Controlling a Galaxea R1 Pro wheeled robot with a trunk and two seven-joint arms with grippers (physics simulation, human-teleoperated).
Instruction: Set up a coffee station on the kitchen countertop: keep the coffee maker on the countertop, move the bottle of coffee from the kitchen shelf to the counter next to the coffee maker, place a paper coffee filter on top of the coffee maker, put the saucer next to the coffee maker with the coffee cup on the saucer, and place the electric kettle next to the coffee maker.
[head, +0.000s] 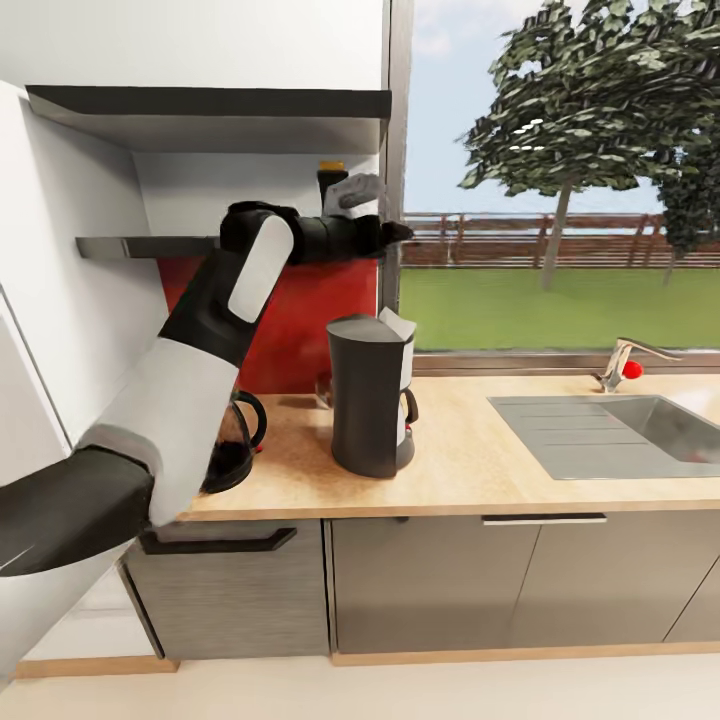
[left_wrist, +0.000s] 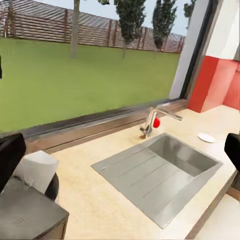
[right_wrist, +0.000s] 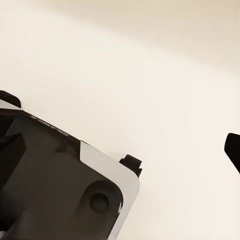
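My left gripper (head: 396, 232) is raised to shelf height and points toward the window, open and empty (left_wrist: 120, 152). The bottle of coffee (head: 330, 178), dark with a yellow lid, stands on the thin black kitchen shelf (head: 140, 246) just behind the left wrist. Below it the coffee maker (head: 368, 400) stands on the countertop (head: 470, 465) with the paper coffee filter (head: 398, 323) (left_wrist: 38, 170) on top. The arm partly hides the electric kettle (head: 238, 440) to the left. Beyond the sink lies the saucer (left_wrist: 206, 137), bare. The coffee cup is out of view. My right gripper (right_wrist: 120, 125) hangs open over the floor.
An inset grey sink (head: 610, 435) (left_wrist: 165, 172) with a faucet (head: 622, 362) takes up the counter's right part. A thicker dark grey slab shelf (head: 210, 104) hangs above the thin one. A red backsplash (head: 310, 320) and the window frame (head: 396, 150) stand behind the coffee maker.
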